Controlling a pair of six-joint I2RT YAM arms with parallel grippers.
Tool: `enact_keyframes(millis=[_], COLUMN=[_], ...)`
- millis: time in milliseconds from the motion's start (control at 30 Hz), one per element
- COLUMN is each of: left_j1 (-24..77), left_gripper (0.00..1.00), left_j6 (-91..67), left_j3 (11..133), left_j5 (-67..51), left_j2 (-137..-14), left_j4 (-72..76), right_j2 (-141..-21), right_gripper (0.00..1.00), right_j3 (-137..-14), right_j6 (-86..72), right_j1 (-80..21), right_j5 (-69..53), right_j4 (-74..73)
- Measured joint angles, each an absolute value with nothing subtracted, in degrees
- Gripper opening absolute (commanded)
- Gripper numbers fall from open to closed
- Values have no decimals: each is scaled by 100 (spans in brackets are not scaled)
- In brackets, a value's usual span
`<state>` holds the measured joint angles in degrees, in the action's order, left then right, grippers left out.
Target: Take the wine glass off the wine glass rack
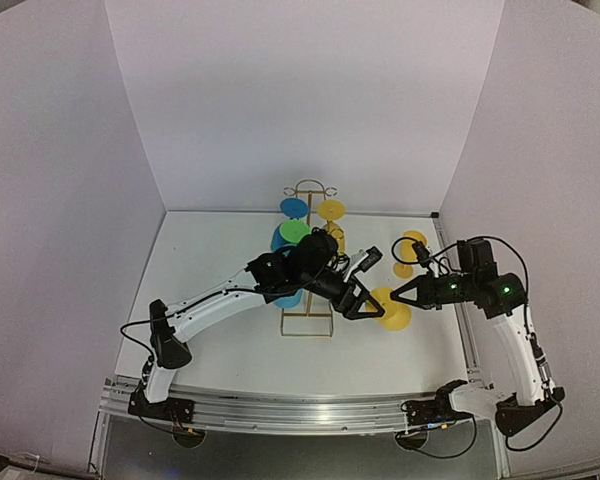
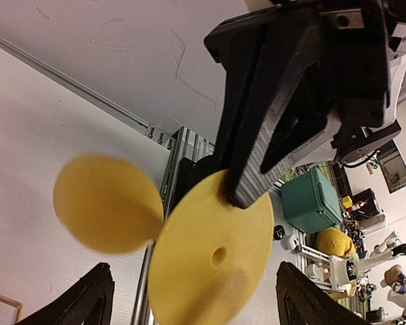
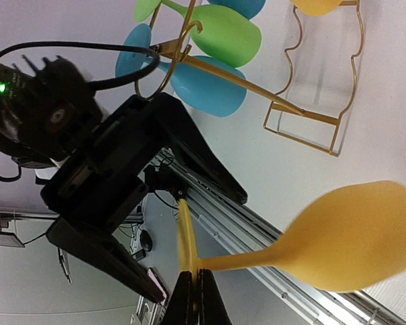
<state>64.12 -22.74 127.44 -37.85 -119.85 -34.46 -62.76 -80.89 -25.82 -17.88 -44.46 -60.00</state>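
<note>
Wine glass rack (image 1: 306,334): middle rails were hidden behind left arm (image 1: 230,295) overhead; part was cut off by upper edge in right wrist view. Yellow wine glass (image 2: 213,264): bowl was blurred (both wrist views). Left gripper (image 2: 194,267): jaws were cropped by bottom edge.

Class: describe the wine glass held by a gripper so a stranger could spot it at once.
Find the tall gold wire rack in the middle, then look just right of its base. There is a yellow plastic wine glass. Unlike the blue and green glasses on the rack, the right gripper pinches its round foot.
</note>
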Motion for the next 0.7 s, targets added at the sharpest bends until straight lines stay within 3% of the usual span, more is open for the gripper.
enact_keyframes(millis=[67,533,700], left_j1=[6396,6142,6074], left_gripper=[80,3,0], left_j6=[-2323,-2630,-2714], left_j3=[12744,12517,12505], left_j5=[-3821,-4438,-4671], left_j2=[-12035,-12055,-12054], left_j4=[-3448,-2977,-2923], right_j2=[-6279,-6683,-6696], right_gripper=[0,0,1], right_j3=[-8108,-8218,-8240], right_j6=[-2551,-2347,-2193], right_j1=[-1793,-1793,-1793], right_j5=[-4470,-4573,-4614], right_j4=[-5981,-5970,-5945])
